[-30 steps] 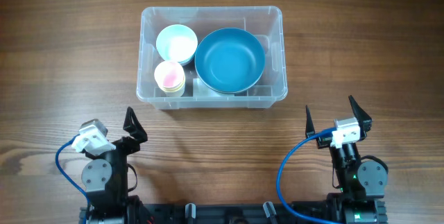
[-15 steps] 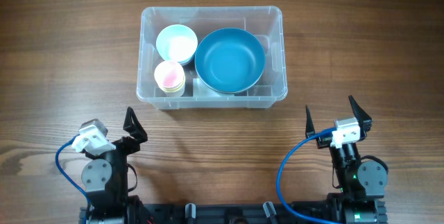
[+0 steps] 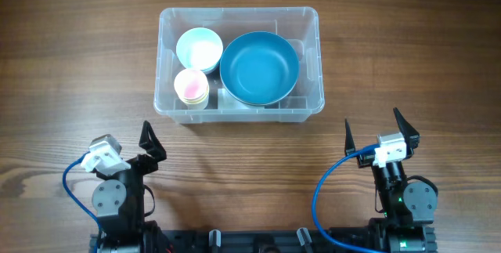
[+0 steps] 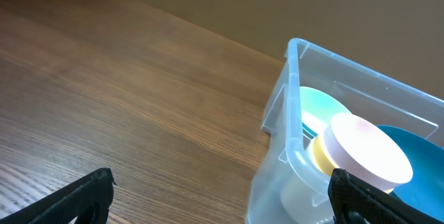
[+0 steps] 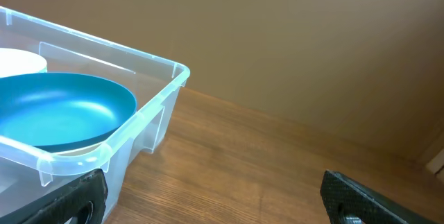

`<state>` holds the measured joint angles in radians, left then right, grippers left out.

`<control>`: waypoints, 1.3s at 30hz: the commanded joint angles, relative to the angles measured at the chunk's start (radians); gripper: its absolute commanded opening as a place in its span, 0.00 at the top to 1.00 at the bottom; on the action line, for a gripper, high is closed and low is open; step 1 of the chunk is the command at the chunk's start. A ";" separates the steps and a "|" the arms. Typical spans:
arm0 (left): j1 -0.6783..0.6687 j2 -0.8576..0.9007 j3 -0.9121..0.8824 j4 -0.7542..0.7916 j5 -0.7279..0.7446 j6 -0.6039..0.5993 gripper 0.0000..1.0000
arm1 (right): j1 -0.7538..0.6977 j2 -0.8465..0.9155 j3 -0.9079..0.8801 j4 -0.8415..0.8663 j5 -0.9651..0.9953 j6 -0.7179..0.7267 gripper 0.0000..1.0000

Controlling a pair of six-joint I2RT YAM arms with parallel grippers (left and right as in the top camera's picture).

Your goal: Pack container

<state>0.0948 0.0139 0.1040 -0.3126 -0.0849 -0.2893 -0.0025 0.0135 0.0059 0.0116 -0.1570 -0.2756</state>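
The container (image 3: pixel 315 49) sits on the wooden table (image 3: pixel 78 65), about midway across its width and toward the far edge, with its long axis running left to right, parallel to the near edge. Inside it, a blue bowl (image 3: pixel 259 69) fills the right half. A pale bowl (image 3: pixel 198 49) and what looks like a short stack of pink-topped cups (image 3: pixel 191 86) share the left half, though the count is hard to make out. Both pincers are parked near the near edge, well apart from the bin, with their jaws spread wide and nothing in them. The left gripper (image 3: pixel 124 145) is off the bin's near left corner and the right gripper (image 3: pixel 376 134) off its near right corner. The bin lies ahead of and between them, and the left arm is probably slightly nearer. Bare wood surrounds the bin, leaving free approach on all sides.
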 commanded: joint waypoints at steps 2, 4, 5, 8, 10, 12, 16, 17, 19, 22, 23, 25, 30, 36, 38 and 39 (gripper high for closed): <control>-0.104 -0.010 -0.007 0.006 -0.010 0.020 0.00 | 0.005 -0.004 -0.001 0.002 -0.017 -0.012 0.00; -0.133 -0.010 -0.007 0.006 -0.010 0.020 0.00 | 0.005 -0.004 -0.001 0.002 -0.017 -0.012 0.00; -0.131 -0.010 -0.007 0.006 -0.010 0.020 0.00 | 0.005 -0.004 -0.001 0.002 -0.017 -0.013 0.00; -0.129 -0.010 -0.007 0.006 -0.010 0.020 0.00 | 0.005 -0.004 -0.001 0.002 -0.017 -0.012 0.00; -0.129 -0.010 -0.007 0.006 -0.010 0.020 0.00 | 0.005 -0.004 -0.001 0.002 -0.017 -0.012 0.00; -0.129 -0.010 -0.007 0.006 -0.010 0.020 0.00 | 0.005 -0.004 -0.001 0.002 -0.017 -0.012 0.00; -0.129 -0.010 -0.007 0.006 -0.010 0.020 0.00 | 0.005 -0.004 -0.001 0.002 -0.017 -0.012 0.00; -0.129 -0.010 -0.007 0.006 -0.010 0.020 0.00 | 0.005 -0.004 -0.001 0.002 -0.017 -0.012 0.00; -0.129 -0.010 -0.007 0.006 -0.010 0.020 0.00 | 0.005 -0.004 -0.001 0.002 -0.017 -0.012 0.00; -0.129 -0.010 -0.007 0.006 -0.010 0.020 0.00 | 0.005 -0.004 -0.001 0.002 -0.017 -0.012 0.00; -0.129 -0.010 -0.007 0.006 -0.010 0.020 0.00 | 0.005 -0.004 -0.001 0.002 -0.017 -0.012 0.00; -0.129 -0.010 -0.007 0.006 -0.010 0.020 0.00 | 0.005 -0.004 -0.001 0.002 -0.017 -0.012 0.00; -0.129 -0.010 -0.007 0.006 -0.010 0.020 0.00 | 0.005 -0.004 -0.001 0.002 -0.017 -0.012 0.00; -0.129 -0.010 -0.007 0.006 -0.010 0.020 0.00 | 0.005 -0.004 -0.001 0.002 -0.017 -0.012 0.00; -0.129 -0.010 -0.007 0.006 -0.010 0.020 0.00 | 0.005 -0.004 -0.001 0.002 -0.017 -0.012 0.00; -0.129 -0.010 -0.007 0.006 -0.010 0.020 0.00 | 0.005 -0.004 -0.001 0.002 -0.017 -0.012 0.00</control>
<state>-0.0311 0.0139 0.1040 -0.3126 -0.0875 -0.2893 -0.0025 0.0135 0.0059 0.0120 -0.1570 -0.2756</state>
